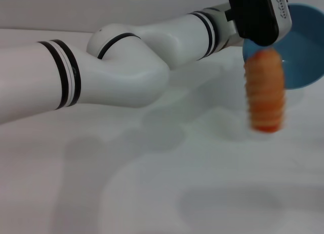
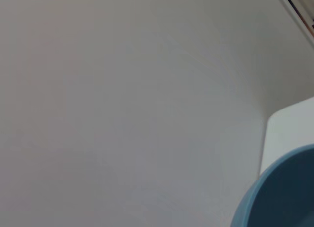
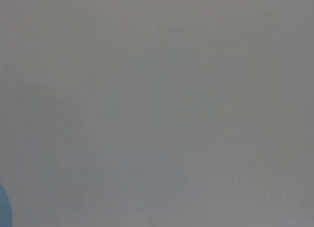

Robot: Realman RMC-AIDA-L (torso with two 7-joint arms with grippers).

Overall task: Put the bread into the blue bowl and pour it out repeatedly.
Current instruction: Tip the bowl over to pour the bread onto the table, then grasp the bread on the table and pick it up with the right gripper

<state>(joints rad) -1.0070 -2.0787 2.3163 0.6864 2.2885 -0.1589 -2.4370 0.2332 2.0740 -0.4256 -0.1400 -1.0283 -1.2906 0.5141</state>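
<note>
Head view: one bread (image 1: pixel 265 90), elongated and ridged, orange-red with paler bands across it, blurred. It stands nearly upright, its upper end at the mouth of the blue bowl (image 1: pixel 304 51), its lower end at or just above the white worktop (image 1: pixel 162 183); contact with the worktop cannot be told.

One blue bowl, light blue, smooth, plain rim. It is tipped on its side at the far right, mouth turned toward the camera and the bread. Part of its rim is hidden behind the black wrist housing.

One arm in view, the left arm (image 1: pixel 116 72), white with black bands at the joints, reaching from the left edge across to the bowl. Left tool (image 1: pixel 258 16): the black housing shows, set against the bowl's upper rim. The fingers are clamped on the rim.

Left wrist view: a curved piece of the blue bowl (image 2: pixel 279 192) in one corner, close to the lens, with plain grey surface (image 2: pixel 122 114) over most of the picture. No bread here.

Right wrist view: almost all pale grey surface, with a sliver of blue at one edge, too small to identify. The right tool is not seen in any view.

Count: bread one, bowl one, arms visible one.
</note>
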